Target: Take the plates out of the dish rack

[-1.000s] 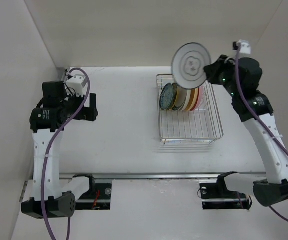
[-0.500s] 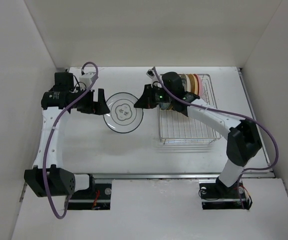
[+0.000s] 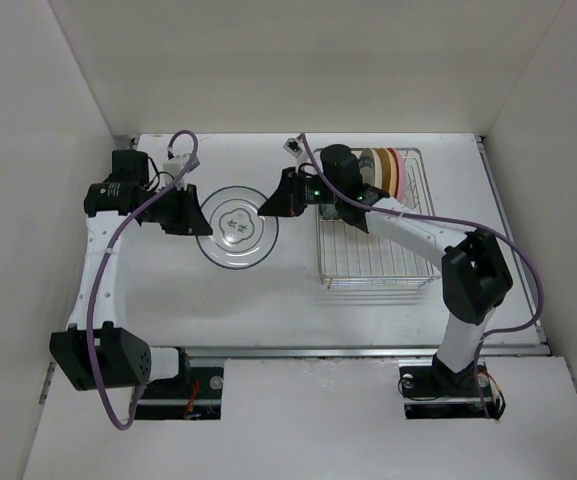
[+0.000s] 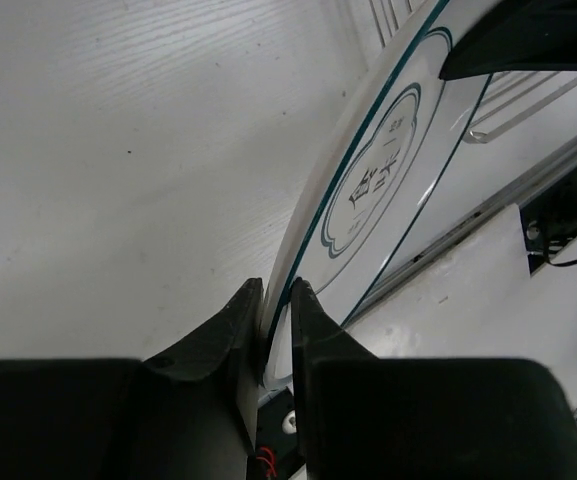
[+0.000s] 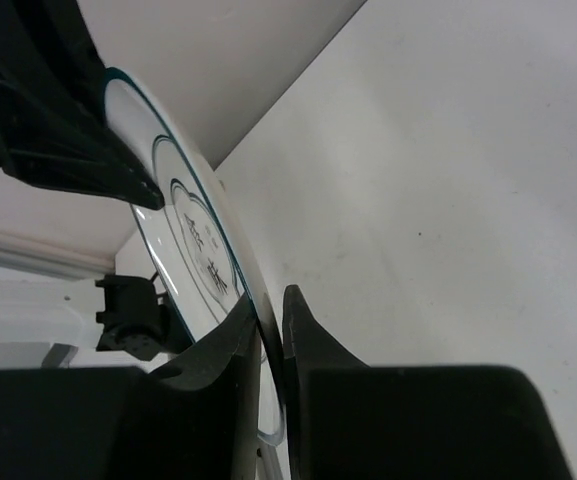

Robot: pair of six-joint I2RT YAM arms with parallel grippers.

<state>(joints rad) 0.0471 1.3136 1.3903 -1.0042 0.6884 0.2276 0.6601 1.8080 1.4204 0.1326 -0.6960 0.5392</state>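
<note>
Dish rack: a silver wire dish rack (image 3: 380,282) sits on the right half of the white table (image 3: 258,300), its long side running near to far.
In the rack: stacked plates (image 3: 388,170) stand on edge at the far end, with cream, orange-yellow and pink rims showing. The right arm (image 3: 408,225) crosses the left of the stack, so the count is probably three or more.
Patterned plate: the white patterned plate (image 3: 236,227) with a dark teal rim is outside the rack, just left of it and over the table. It does not touch the surface.
Left gripper: the left gripper (image 3: 200,226) has its jaws closed on the plate's left rim.
Right gripper: the right gripper (image 3: 265,208) has its jaws pinched on the plate's right, farther rim.
Left wrist view only: shows a teal scalloped emblem (image 4: 373,175) with characters at the plate's centre, and the rim wedged between the two fingers.
Right wrist view only: shows the plate nearly edge-on, with the left gripper's dark body on the opposite rim.
Top view only: shows the rack, the stack and both arms together.
</note>
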